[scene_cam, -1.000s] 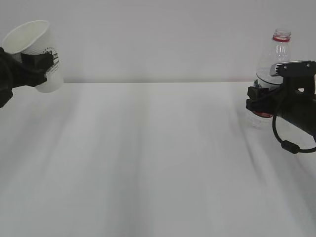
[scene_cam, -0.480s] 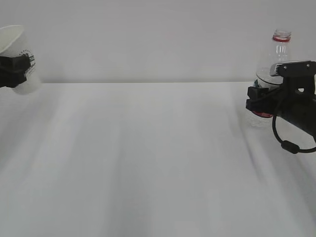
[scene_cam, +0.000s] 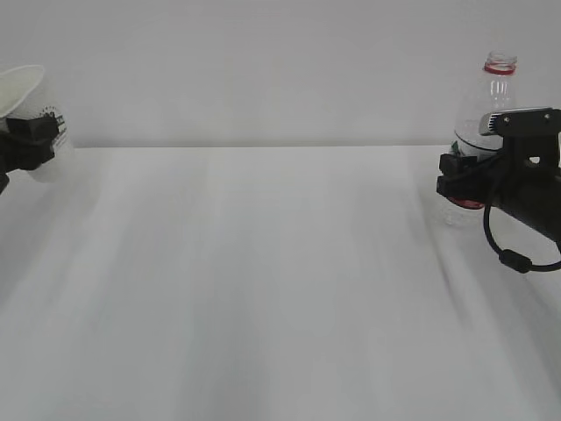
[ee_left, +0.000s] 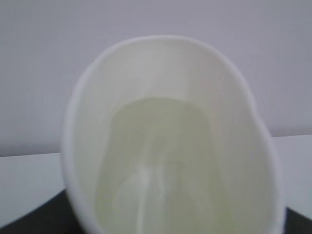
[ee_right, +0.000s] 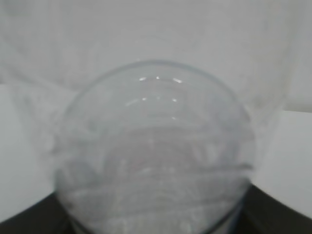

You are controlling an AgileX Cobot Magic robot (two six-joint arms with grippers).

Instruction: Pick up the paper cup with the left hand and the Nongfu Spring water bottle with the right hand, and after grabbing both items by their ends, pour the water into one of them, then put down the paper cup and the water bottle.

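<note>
Left hand (scene_cam: 22, 145) pinches the cup (scene_cam: 31, 110) far left, tilted; right hand (scene_cam: 465, 175) pinches the upright bottle (scene_cam: 495, 96) far right, well apart.

Left pincer (scene_cam: 31, 140) was chopped off by the exterior view's left edge, so you couldn't see the arm behind it, and its black body covered the paper cup's (scene_cam: 26, 96) lower wall. Right pincer (scene_cam: 460, 175) blocked the water bottle's (scene_cam: 498, 88) label and middle. Both wrist views were super blurry: the cup (ee_left: 170, 141) ran off the bottom edge, and the bottle (ee_right: 156, 156) was just a hazy dome, fingers visible only at the bottom corners.
</note>
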